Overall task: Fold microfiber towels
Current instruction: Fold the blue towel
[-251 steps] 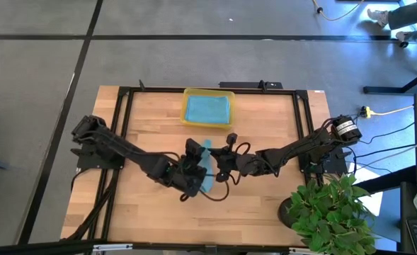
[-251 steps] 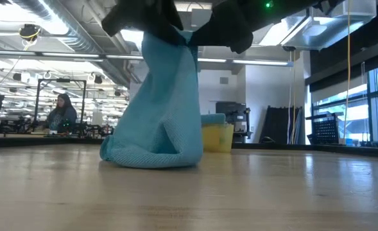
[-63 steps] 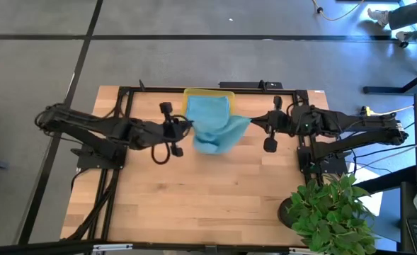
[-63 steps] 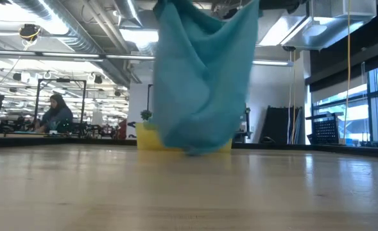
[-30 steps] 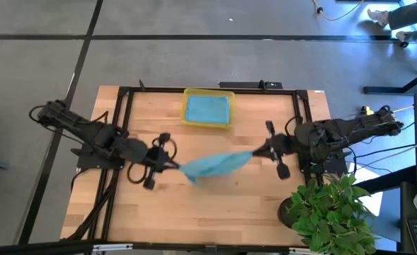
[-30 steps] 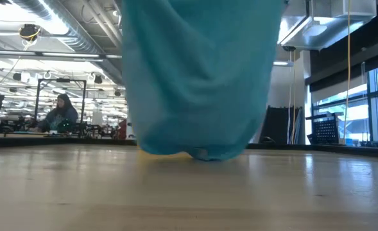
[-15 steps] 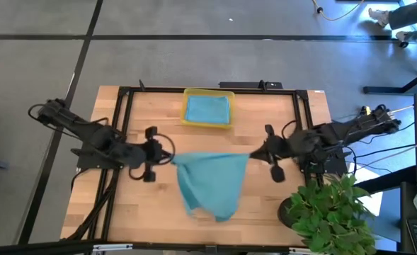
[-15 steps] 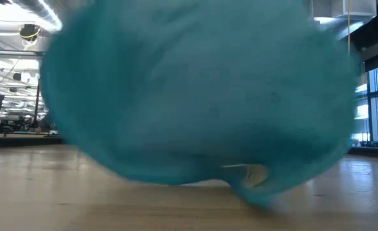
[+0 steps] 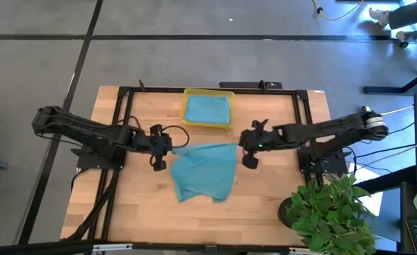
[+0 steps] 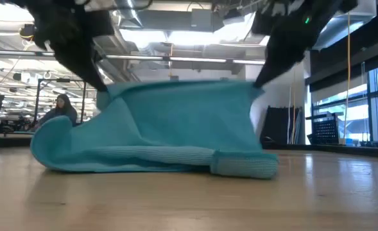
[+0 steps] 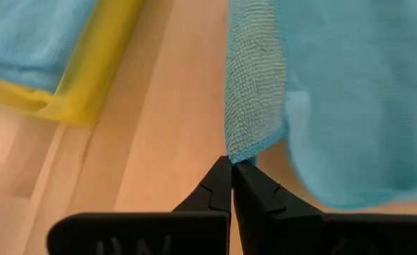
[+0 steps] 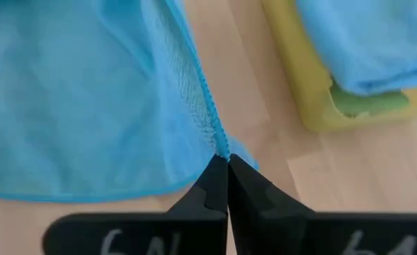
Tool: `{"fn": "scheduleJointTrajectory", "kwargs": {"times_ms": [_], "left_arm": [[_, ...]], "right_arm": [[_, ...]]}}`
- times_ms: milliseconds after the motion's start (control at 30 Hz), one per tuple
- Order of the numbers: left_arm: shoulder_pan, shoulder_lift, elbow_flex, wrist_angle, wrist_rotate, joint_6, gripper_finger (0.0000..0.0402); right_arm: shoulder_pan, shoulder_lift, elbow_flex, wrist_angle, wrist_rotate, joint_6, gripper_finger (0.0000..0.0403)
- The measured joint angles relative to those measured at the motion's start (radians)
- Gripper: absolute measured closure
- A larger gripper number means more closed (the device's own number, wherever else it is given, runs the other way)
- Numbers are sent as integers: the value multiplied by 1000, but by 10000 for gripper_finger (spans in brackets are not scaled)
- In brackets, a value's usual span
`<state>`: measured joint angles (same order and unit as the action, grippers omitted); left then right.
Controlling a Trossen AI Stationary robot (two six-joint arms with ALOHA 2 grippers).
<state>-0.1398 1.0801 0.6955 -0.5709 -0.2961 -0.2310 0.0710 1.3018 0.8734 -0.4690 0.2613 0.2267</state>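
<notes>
From above, we are pinching the teal towel (image 9: 204, 170) at two corners, left pincer (image 9: 167, 147) and right pincer (image 9: 242, 146) clamped on it, so it is spreading flat mid-counter, short of the yellow tray (image 9: 186, 122) at the far edge. At counter level, we are holding its far edge raised while the rest is settling, and both wrist views are showing a corner nipped between closed tips.

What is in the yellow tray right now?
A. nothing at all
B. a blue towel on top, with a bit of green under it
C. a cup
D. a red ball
B: the right wrist view shows a folded blue towel lying in the yellow tray, with a green towel peeking out beneath it.
</notes>
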Motion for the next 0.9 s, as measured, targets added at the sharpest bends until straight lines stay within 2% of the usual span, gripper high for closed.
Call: {"fn": "scheduleJointTrajectory", "kwargs": {"times_ms": [300,467,600,700,833,900], "left_arm": [[113,0,-81,70,0,66,397],[118,0,-65,65,5,111,352],[118,0,-21,16,-7,108,312],[98,0,11,24,26,79,298],[30,13,6,143,131,52,298],[-23,38,-16,200,137,33,300]], "right_arm": [[-89,196,-1,93,-27,-79,403],[-121,208,-1,104,-26,-77,397],[-128,202,-1,101,-22,-76,368],[-125,187,-1,88,-22,-77,340],[-112,143,-1,48,-19,-67,303],[-106,115,-1,36,-19,-42,289]]}}
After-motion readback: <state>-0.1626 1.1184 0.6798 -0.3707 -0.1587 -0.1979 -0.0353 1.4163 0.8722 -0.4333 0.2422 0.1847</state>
